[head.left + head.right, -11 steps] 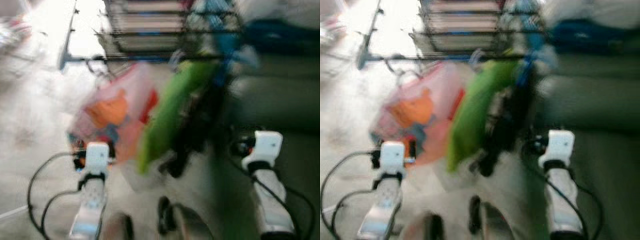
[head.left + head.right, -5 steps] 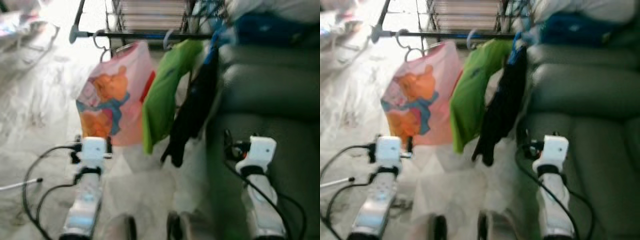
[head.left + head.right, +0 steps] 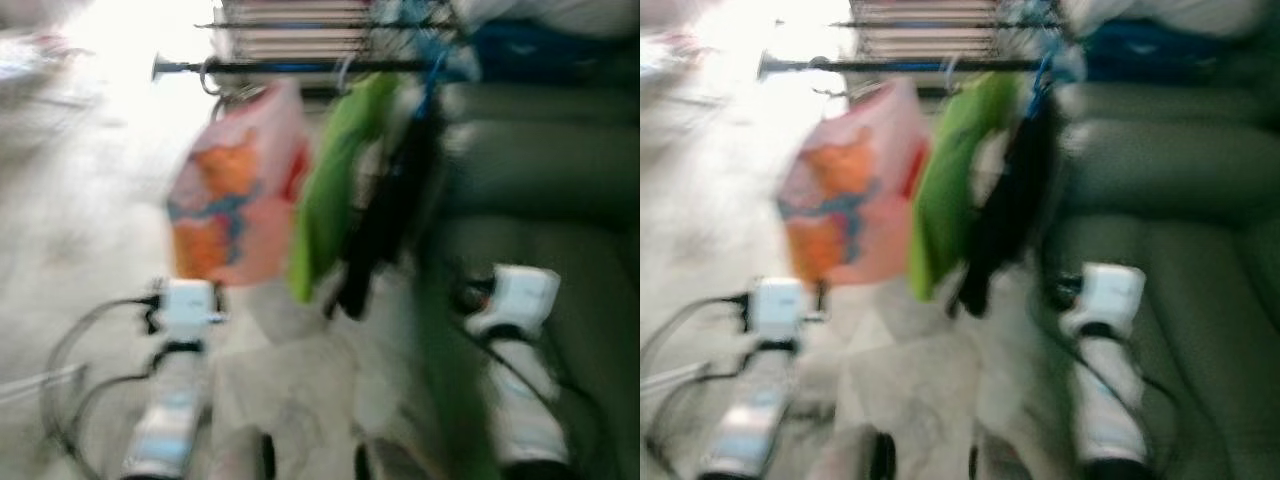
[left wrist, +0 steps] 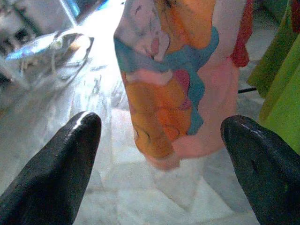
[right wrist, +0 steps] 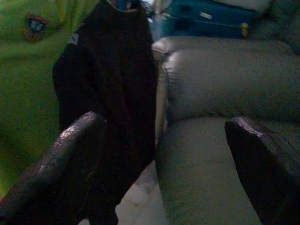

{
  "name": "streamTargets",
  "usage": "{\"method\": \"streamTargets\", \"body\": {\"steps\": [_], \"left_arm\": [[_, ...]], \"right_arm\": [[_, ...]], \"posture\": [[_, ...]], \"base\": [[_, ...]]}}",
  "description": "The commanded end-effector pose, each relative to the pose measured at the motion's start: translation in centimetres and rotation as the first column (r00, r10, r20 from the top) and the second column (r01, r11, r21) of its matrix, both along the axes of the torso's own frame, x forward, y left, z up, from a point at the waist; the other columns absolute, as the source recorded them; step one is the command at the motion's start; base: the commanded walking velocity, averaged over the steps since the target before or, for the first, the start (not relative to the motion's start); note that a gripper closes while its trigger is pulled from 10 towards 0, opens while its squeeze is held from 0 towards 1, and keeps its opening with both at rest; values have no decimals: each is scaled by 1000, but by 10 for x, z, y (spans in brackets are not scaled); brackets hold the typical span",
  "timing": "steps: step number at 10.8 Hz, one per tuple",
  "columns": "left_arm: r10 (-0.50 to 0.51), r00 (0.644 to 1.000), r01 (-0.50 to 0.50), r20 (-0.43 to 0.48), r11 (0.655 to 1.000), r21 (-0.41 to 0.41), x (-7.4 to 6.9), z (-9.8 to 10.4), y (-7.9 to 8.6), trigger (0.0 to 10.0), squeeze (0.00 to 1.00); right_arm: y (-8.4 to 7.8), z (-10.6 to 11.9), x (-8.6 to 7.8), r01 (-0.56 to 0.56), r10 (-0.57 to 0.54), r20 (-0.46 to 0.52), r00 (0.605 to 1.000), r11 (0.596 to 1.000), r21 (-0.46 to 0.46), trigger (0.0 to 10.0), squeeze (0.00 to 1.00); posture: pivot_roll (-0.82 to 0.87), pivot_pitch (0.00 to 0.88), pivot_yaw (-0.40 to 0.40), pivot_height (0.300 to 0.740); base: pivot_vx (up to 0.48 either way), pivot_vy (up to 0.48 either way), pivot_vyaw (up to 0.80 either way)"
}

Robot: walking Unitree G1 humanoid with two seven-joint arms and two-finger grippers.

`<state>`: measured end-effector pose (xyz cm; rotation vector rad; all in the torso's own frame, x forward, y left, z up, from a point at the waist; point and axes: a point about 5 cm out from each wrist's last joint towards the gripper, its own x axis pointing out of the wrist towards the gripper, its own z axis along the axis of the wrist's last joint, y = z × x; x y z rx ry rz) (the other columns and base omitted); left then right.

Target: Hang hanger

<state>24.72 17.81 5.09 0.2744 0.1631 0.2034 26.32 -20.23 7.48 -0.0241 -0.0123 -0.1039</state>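
1. The rail (image 3: pixel 300 67) carries a pink cartoon shirt (image 3: pixel 238 190), a green shirt (image 3: pixel 335 185) and a black garment (image 3: pixel 385 225) on hangers.
2. Left claw (image 4: pixel 164 154): wide, empty, facing the pink cartoon shirt.
3. Right claw (image 5: pixel 164 164): wide, empty, facing the black garment and sofa (image 5: pixel 225 84).

Both silver arms reach forward and low, roughly parallel, well apart, blurred in head views

Left arm (image 3: pixel 175 410): white wrist block at its far end, black cables looping from wrist

Left gripper (image 4: pixel 161 154): two black fingers (image 4: pixel 61 173) spread wide, nothing between them

Right arm (image 3: pixel 520 400): white wrist block tilted slightly, black cable trailing along forearm

Right gripper (image 5: pixel 171 159): two black fingers (image 5: pixel 61 164) spread wide, nothing held
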Motion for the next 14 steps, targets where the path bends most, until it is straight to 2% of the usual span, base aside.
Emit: {"method": "streamTargets", "body": {"steps": [1,2,4,5,7,11,14], "left_arm": [[-16,1000,16,2,1000,-4,-1,1,-5,10000,0],[-18,1000,18,3,1000,0,-1,1,-5,10000,0],[-25,1000,25,6,1000,19,-3,1,-8,10000,0],[-29,999,28,18,999,39,-3,3,-9,10000,0],[-20,1000,20,-7,1000,25,-4,1,-12,10000,0],[0,1000,0,-12,1000,3,-4,-1,-12,10000,0],[-61,998,61,21,998,-9,-3,5,-20,10000,0]], "right_arm": [[-9,-6,-6,29,-29,-28,999,1000,-7,10000,0],[-9,-7,-6,28,-29,-28,999,1000,-7,10000,0],[-7,-9,-8,21,-21,-34,999,1000,-6,10000,0],[-5,-7,-7,-9,8,-30,1000,999,-37,10000,0],[-4,-6,-5,-11,10,-24,1000,1000,-17,10000,0],[-4,-5,-3,-22,22,-19,1000,1000,-6,10000,0],[-5,-2,0,-24,23,-16,1000,1000,-14,10000,0]], "posture": [[-38,176,5,740],[-37,178,7,740],[-37,181,7,740],[-35,180,5,740],[-35,182,0,740],[-39,182,-9,740],[-43,180,-14,740]], "base": [[0,480,-800],[0,480,-800],[0,480,0],[0,0,0],[0,0,397],[-446,0,0],[-97,0,0]]}}
